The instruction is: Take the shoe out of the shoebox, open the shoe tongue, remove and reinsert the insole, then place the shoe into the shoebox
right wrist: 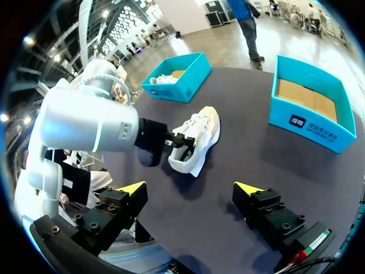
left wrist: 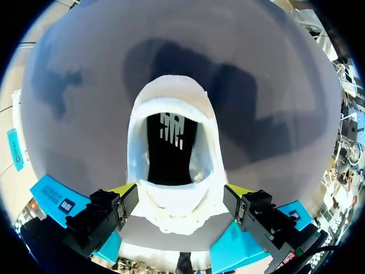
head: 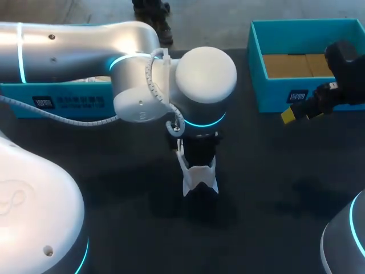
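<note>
Two yellow fingertips [left wrist: 122,189] of the left hand [left wrist: 179,189] stand against either side of the white shoe [left wrist: 174,97] at its tongue, closed in on it from both flanks, with the heel pointing out toward the robot. Looking down through the shoe's opening from the left wrist view, the dark insole [left wrist: 171,142] with a white mark on it shows inside. From the head view the shoe [head: 199,178] lies out of any box on the dark surface [head: 114,188], and the left hand [head: 197,149] sits right over the shoe's opening and tongue, its arm coming across from the shoe's left. The right hand [right wrist: 190,187] is well apart from the shoe, off to the shoe's right; its fingers are spread wide and nothing is between them. In the head view that right hand [head: 292,114] hangs just beside the near wall of the open blue shoebox [head: 259,85], which stands beyond the shoe and to its right, well apart from it, with a bare brown floor. A second blue box [head: 57,103] stands on the shoe's other side, partly hidden by the left arm; the right wrist view shows something white in that box [right wrist: 182,85], too small to tell what.
</note>
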